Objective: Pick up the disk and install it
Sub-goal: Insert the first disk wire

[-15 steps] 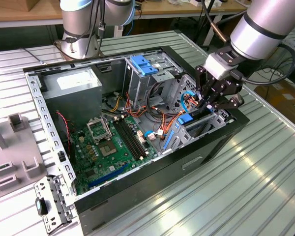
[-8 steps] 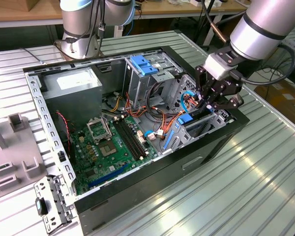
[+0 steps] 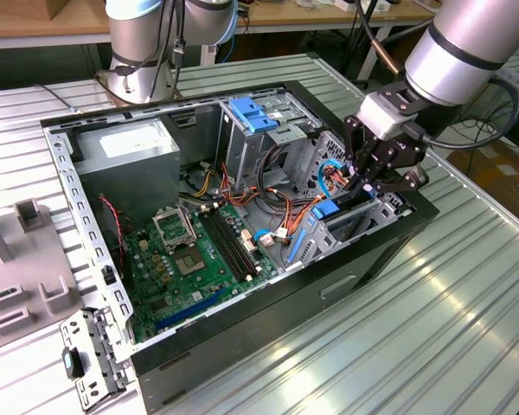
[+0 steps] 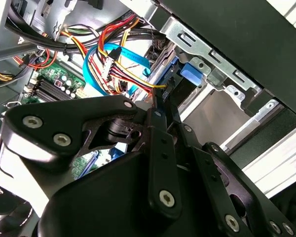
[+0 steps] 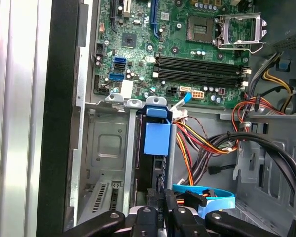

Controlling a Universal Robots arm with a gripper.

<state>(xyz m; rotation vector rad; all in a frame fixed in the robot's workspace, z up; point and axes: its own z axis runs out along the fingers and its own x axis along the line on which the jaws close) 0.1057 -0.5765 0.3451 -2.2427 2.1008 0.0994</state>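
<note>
One disk (image 5: 157, 143) is in play, and it stands on edge inside the drive cage (image 5: 106, 148) at the front corner of the open computer case (image 3: 242, 333). In the first wrist view its blue carrier tab faces the camera, with the dark body of the drive running down beneath it toward the gripper (image 5: 160, 210). In the exterior view the same blue tab (image 3: 327, 209) shows at the cage mouth, just under the gripper (image 3: 363, 186).

The long axis of the disk lies along the slot, level, across the gripper's downward approach: the tool sits at the disk's upper edge, away from the blue tab. The slot beside it in the cage is bare metal.

Gripper state: the fingers are drawn narrow, close together around the thin edge of the drive in both wrist views. They look closed on it, though the contact itself is partly hidden by the finger linkages (image 4: 160, 148); I judge it as holding the disk rather than merely touching.

Surroundings: a bundle of red, yellow and orange cables (image 5: 202, 143) and a flat blue data cable (image 5: 207, 200) hang just beside the disk, near the fingers. The motherboard (image 3: 195, 255) lies beyond, well apart. The grey power supply (image 3: 125, 156) sits in the far corner.
</note>
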